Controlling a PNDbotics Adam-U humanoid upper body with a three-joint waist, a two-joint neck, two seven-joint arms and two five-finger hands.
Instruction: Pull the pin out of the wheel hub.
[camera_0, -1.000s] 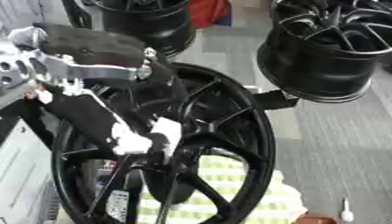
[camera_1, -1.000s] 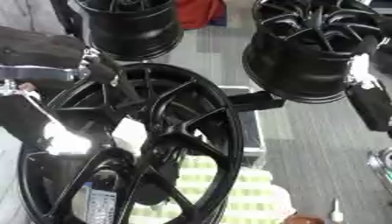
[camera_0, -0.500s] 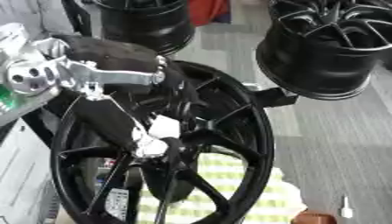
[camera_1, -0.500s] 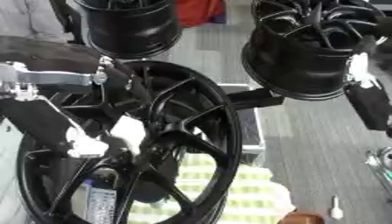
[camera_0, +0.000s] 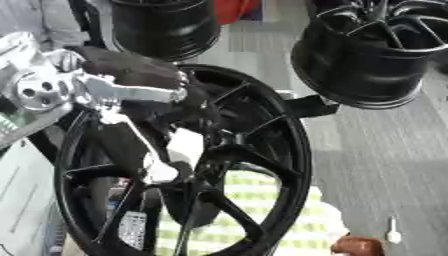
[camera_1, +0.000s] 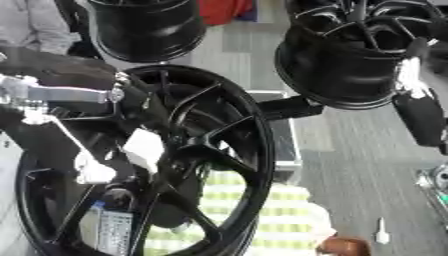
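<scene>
Three black spoked wheel hubs are showing. The large glossy wheel hub (camera_0: 188, 165) is filling the middle, lying face up. The left hand (camera_0: 171, 125) is reaching over its centre from nine o'clock; whether its fingers are grasping anything I cannot tell. The pin cannot be made out. Two more hubs (camera_0: 162, 27) (camera_0: 376, 55) are sitting at twelve and two o'clock. The right hand (camera_1: 420, 115) is hanging at three o'clock, fingers unreadable.
</scene>
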